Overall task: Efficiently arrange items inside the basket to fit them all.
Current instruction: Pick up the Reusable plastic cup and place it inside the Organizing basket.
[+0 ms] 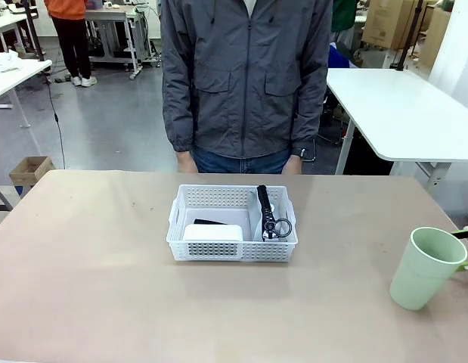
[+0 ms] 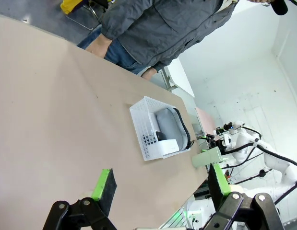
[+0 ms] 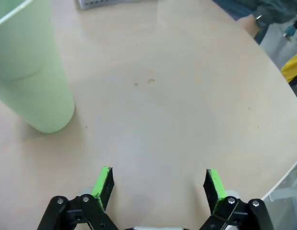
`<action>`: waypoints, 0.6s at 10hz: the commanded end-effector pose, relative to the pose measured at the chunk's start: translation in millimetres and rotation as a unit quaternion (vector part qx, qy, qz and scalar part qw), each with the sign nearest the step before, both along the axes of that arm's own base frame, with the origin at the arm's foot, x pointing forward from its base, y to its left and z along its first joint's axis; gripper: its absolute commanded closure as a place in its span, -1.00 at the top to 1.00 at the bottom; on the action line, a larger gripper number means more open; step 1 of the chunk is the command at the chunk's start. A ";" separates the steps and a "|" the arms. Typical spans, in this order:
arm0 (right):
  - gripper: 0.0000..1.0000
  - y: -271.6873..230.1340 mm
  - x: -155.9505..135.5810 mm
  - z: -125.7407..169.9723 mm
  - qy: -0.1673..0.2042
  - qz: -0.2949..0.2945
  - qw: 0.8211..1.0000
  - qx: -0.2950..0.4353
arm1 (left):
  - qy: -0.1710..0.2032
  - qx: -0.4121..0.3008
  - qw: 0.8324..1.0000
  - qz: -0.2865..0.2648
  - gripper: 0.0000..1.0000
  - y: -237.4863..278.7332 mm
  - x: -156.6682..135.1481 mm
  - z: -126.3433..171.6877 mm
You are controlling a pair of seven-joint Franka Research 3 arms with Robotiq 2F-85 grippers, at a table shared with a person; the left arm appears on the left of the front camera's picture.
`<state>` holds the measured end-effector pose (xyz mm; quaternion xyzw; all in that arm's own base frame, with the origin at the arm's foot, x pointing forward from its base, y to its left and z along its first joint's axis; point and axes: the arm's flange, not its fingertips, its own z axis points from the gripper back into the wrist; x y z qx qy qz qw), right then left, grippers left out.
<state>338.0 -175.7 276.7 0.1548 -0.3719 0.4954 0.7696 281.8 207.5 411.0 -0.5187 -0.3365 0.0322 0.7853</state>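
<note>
Bench: We see a flat tan bench (image 1: 90, 257). A person in a grey zip jacket (image 1: 245, 76) stands at its far side, arms down.
Basket: The shallow rectangular white plastic basket with lattice sides (image 1: 230, 250) sits at the middle of the bench, its long side facing us.
Box: A small white rectangular box (image 1: 212, 231) lies in the basket's near left part, against the near wall.
Stapler: We make out a slim black stapler (image 1: 209, 222) as a dark strip just behind the box, on the far side of it.
Pouch: The grey soft pouch with black trim (image 1: 264, 206) fills the basket's right part, running from near to far. Its metal ring (image 1: 283, 227) rests at the near right corner.
Cup: The pale green plastic cup (image 1: 428, 267) stands mouth up on the bench at the near right. It is outside the basket and well apart from it.
Left claw: We see the left claw (image 2: 160, 184) spread wide with its green pads (image 2: 102, 184) far apart. It grips nothing, and there is bare bench between the fingers. The basket lies farther off, ahead of it.
Right claw: We find the right claw (image 3: 159, 184) just as wide, also empty-handed over bare bench. In its own view the cup stands ahead and to the left, clear of both fingers.
</note>
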 end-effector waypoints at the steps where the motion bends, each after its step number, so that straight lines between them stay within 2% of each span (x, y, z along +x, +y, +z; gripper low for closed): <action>1: 1.00 24.9 -15.8 -20.1 -0.035 0.001 0.999 0.003 | -0.004 0.001 1.000 -0.007 1.00 1.8 -2.9 1.2; 4: 1.00 30.0 -9.8 -31.1 0.017 0.097 0.995 0.028 | -0.004 0.001 1.000 -0.007 1.00 1.8 -2.9 1.2; 6: 1.00 25.6 -12.9 -30.0 0.021 0.150 0.986 0.065 | -0.004 0.001 1.000 -0.007 1.00 1.8 -2.9 1.2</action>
